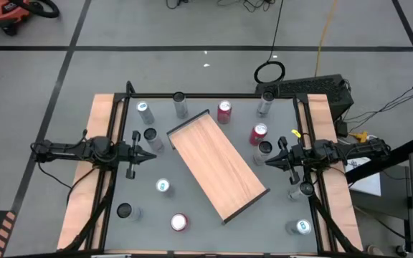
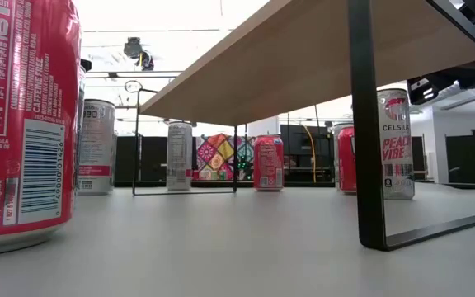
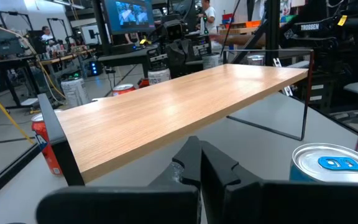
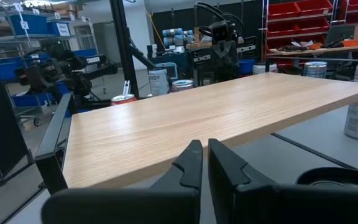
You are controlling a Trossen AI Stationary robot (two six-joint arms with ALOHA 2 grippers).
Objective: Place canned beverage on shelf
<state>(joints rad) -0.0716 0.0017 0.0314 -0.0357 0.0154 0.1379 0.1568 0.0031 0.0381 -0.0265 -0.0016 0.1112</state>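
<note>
The shelf (image 1: 217, 166), a light-brown board with a thin black rim, stands slantwise mid-table, raised on black frame legs (image 2: 366, 124). Nothing stands on its top (image 3: 166, 112). Several beverage cans stand upright on the grey table around it: red ones (image 1: 224, 111) (image 1: 258, 134) (image 1: 179, 222), silver ones (image 1: 144, 110) (image 1: 163, 186) (image 1: 302, 227). My left gripper (image 1: 149, 156) is shut and level at the table's left, pointing at the shelf (image 3: 199, 149). My right gripper (image 1: 267, 161) is shut and level at the right, also facing the shelf (image 4: 204, 149). Neither touches anything.
Pale wood strips (image 1: 92, 165) (image 1: 328, 165) and black rails run along the table's left and right sides. A dark-topped can (image 1: 264, 149) stands just by my right gripper, another (image 1: 151, 136) near my left. In the low view a red can (image 2: 15, 124) stands close to the camera.
</note>
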